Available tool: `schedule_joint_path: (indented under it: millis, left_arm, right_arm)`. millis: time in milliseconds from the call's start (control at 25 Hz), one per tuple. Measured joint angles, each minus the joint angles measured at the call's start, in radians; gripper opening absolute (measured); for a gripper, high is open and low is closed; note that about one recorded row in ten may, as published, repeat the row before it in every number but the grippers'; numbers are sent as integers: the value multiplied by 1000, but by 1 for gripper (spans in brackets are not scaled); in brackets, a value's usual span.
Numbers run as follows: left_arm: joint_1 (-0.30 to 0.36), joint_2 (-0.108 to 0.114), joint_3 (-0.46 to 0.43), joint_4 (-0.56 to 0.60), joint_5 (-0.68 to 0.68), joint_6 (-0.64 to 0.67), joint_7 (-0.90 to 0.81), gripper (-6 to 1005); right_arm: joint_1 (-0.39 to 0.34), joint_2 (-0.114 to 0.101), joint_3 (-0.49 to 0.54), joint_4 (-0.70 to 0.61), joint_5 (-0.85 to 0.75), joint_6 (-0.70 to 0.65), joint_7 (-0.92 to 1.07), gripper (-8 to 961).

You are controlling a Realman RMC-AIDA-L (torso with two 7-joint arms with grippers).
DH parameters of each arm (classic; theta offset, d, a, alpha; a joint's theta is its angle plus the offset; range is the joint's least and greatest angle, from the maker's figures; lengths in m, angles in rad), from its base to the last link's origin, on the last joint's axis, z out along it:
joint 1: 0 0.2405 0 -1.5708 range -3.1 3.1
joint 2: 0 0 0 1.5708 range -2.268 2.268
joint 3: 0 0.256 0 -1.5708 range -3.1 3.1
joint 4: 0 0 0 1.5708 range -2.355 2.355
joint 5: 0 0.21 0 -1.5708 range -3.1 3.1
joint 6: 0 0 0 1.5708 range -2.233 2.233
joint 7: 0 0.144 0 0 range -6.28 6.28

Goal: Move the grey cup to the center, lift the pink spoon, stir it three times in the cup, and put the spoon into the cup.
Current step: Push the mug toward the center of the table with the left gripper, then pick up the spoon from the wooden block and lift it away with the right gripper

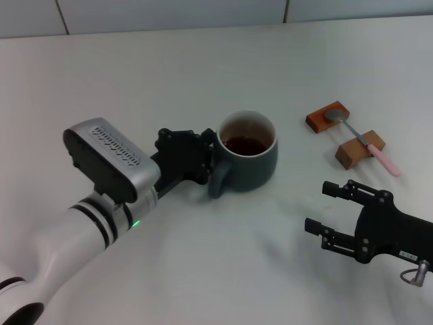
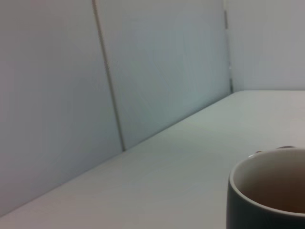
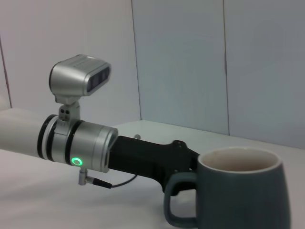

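The left gripper (image 1: pixel 206 159), a matte black claw on a glossy white and silver arm, sits right at the loop handle of the grey cup (image 1: pixel 252 159), its fingers at the handle on the side away from the spoon; whether they are pinched on the handle or just beside it I cannot tell. The cup stands directly ahead of that gripper, upright, a smooth blue-grey ceramic mug with a white rim and lining and dark brown liquid well up inside. It already stands about in the bare middle of the plain white tabletop (image 1: pixel 203 74), so the first step, bringing the cup to the center, looks close to done or just finishing. Beyond the cup, well apart from the left gripper, the pink spoon (image 1: pixel 365 143) lies across two brown wooden blocks (image 1: pixel 345 135), its grey metal bowl on the farther block and its slim pale pink handle sticking out past the nearer one. The right gripper (image 1: pixel 318 206) hovers short of the spoon, its black fingers spread wide and holding nothing. The next move probably calls for that gripper to reach up to the raised pink handle and close on it.
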Motion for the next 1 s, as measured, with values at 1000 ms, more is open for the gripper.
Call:
schedule_joint_path:
  millis: [1000]
  left_arm:
    - [163,19,-198,376,448,499,-511,36]
  right_arm:
    - [-5,1,9,0,2,-4,0,734]
